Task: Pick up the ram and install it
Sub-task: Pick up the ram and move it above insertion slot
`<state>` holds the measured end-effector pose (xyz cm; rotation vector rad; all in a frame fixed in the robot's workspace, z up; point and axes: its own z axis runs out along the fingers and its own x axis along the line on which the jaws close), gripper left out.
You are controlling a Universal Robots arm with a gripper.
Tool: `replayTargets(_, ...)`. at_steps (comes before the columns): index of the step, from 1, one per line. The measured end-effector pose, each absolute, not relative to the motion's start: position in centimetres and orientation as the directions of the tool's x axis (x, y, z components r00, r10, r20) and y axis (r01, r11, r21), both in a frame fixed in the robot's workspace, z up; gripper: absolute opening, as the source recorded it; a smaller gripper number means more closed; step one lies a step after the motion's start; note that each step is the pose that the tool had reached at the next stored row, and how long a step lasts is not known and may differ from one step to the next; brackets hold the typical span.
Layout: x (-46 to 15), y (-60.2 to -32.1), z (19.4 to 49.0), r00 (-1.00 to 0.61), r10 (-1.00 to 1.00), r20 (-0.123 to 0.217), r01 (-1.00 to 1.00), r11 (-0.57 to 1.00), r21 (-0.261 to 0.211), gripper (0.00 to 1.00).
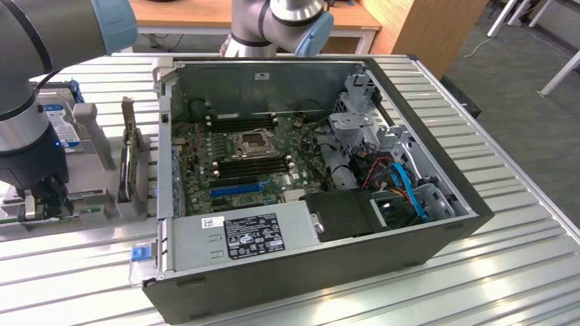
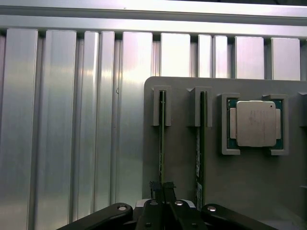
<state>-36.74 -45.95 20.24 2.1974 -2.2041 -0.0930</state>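
The gripper (image 2: 162, 186) is pressed together on the edge of the ram (image 2: 162, 136), which stands in a slot of the grey holder (image 2: 181, 158) directly between its fingertips, a second stick (image 2: 201, 143) just beside.

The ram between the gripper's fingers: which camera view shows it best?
The wrist view: the ram runs edge-on along its slot in the grey holder, from the shut gripper outward. The exterior view gives just a green sliver under the arm.

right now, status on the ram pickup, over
gripper shut on the ram. ram on edge in its holder slot. second stick in the next slot, clear of the grip.
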Motion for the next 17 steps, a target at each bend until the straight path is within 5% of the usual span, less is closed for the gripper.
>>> replayTargets(17,-36.7,-45.9,22.1,-0.004,-1.0,-0.023,-0.998,0.002,0.062,0.12)
